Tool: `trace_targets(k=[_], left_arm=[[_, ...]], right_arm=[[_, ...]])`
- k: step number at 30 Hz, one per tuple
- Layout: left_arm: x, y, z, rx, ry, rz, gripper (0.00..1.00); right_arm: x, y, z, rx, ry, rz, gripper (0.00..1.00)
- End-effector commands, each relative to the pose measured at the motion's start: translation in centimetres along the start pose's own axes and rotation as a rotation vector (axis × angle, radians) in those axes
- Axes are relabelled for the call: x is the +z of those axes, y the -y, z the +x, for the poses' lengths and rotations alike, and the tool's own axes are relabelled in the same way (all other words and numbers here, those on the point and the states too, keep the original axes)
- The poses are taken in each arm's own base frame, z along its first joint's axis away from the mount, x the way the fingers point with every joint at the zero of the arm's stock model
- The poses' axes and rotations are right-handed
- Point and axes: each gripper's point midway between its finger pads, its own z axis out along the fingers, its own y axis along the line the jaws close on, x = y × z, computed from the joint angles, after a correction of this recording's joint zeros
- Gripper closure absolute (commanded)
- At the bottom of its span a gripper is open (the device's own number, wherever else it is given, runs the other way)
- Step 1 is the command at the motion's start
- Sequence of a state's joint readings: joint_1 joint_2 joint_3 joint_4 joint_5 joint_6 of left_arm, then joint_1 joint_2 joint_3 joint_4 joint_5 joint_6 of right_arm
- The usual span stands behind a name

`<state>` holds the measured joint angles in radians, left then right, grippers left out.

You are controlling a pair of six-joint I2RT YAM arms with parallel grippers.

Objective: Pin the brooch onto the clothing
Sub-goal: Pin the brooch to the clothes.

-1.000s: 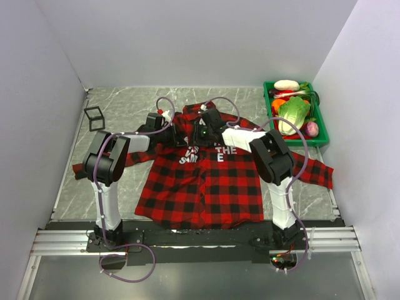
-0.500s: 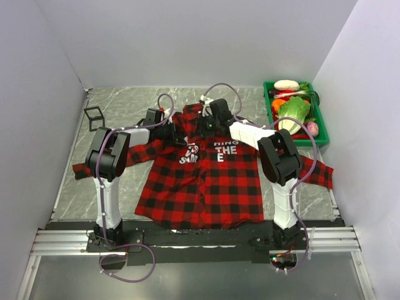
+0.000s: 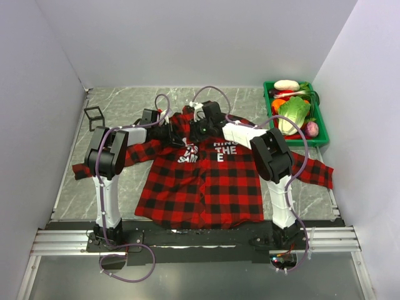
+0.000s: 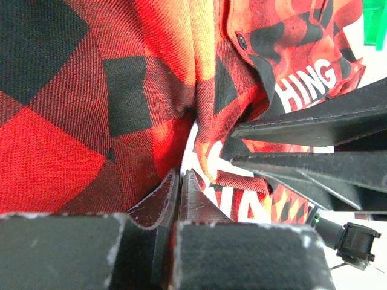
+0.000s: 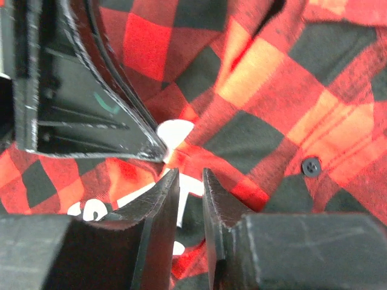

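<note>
Shirt (image 3: 206, 181) lies spread on the table (image 3: 125, 106) — limp and soft, best taken by a raised fold. Left gripper (image 4: 179, 176) is pinched on such a pucker; right gripper (image 5: 188, 178) hovers beside it, jaws a slit apart, empty — brooch nowhere visible.

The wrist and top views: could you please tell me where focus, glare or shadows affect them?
Left wrist: shirt weave crisp, far right background blown out white. Right wrist: plaid sharp, the white lettering glares without detail. Top external: even light, only faint shadows on the table.
</note>
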<state>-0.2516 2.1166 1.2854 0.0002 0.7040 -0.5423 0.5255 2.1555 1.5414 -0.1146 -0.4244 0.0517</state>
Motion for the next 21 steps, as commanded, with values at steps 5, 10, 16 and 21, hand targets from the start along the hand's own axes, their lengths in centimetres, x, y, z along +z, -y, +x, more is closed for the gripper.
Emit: trace_targets(k=[5, 10, 16, 21], left_arm=[[0.0, 0.7, 0.8, -0.026, -0.051, 0.057, 0.99], [-0.5, 1.4, 0.7, -0.008, -0.047, 0.073, 0.99], [-0.7, 2.0, 0.5, -0.028, -0.037, 0.126, 0.99], [-1.6, 2.5, -0.4, -0.031, -0.008, 0.167, 0.99]], right_arm=[[1.3, -0.7, -0.7, -0.080, 0.008, 0.056, 0.68], [1.4, -0.7, -0.5, -0.090, 0.010, 0.092, 0.66], [0.2, -0.8, -1.3, -0.124, 0.042, 0.093, 0.64], [-1.3, -0.6, -2.2, -0.060, 0.070, 0.044, 0.57]])
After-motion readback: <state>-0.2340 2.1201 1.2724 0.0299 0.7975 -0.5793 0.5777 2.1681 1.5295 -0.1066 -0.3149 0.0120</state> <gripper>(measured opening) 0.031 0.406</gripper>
